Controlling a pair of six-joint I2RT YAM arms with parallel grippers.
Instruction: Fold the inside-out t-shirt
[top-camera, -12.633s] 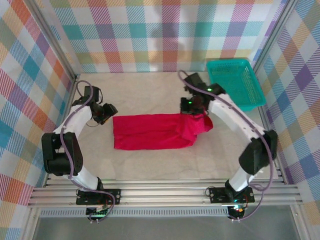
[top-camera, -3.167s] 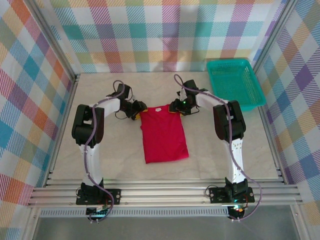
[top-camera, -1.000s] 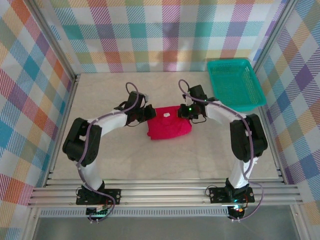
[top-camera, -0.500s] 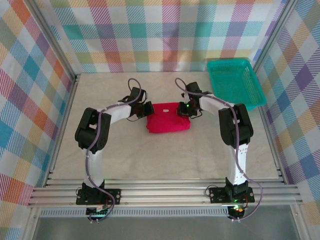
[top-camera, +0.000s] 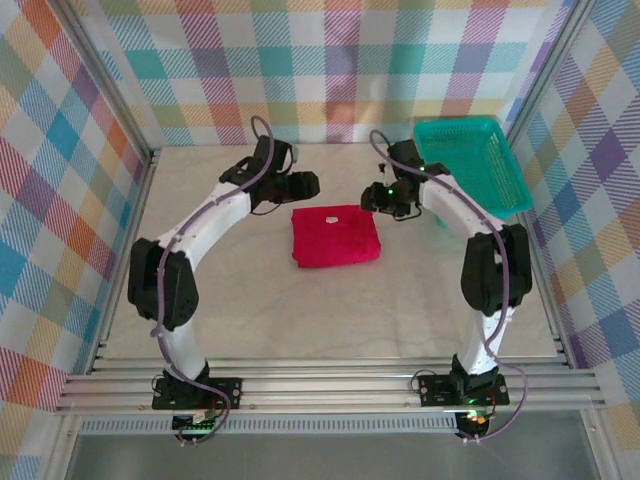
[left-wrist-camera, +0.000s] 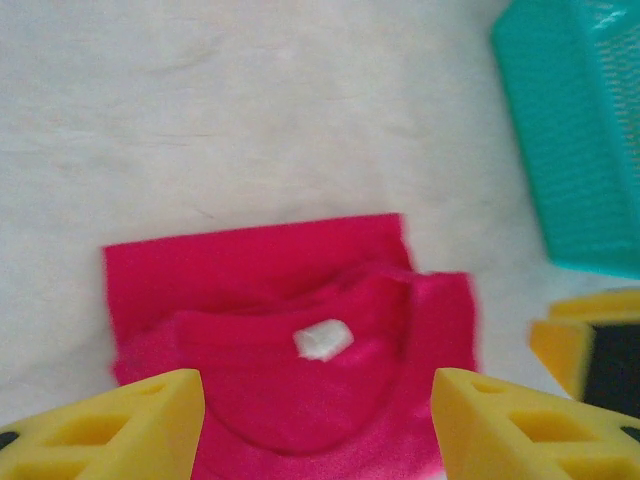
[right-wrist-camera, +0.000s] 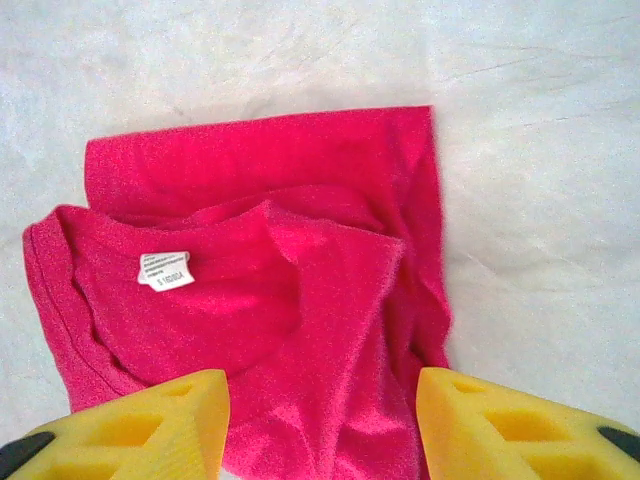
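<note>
Pale tabletop (top-camera: 250, 300) is sitting inside pastel plaid walls (top-camera: 330, 60), with a teal basket (top-camera: 470, 165) standing at the far right corner. The inside-out t-shirt (top-camera: 335, 236) is lying flat near the middle of the table, a bit toward the far side, folded into a compact, roughly square red packet. Its white neck tag (top-camera: 331, 221) is facing up near the far edge. The left gripper (top-camera: 305, 185) is hanging just beyond the packet's far left corner, apart from the cloth. The right gripper (top-camera: 375, 197) is hanging just off the far right corner, also apart from the cloth, between the shirt and the basket. In the left wrist view the yellow fingers (left-wrist-camera: 110, 430) are standing spread wide with nothing pinched; shirt and tag are showing on the table past them, the basket is sitting upper right, and a yellow bit of the other gripper is poking in at the right edge. In the right wrist view the fingers (right-wrist-camera: 130, 425) are likewise standing wide apart, gripping nothing. There the neckline layer with the tag is lying on top, and a lower layer is peeking out along the far and right sides, with uneven edges and a few soft wrinkles.
</note>
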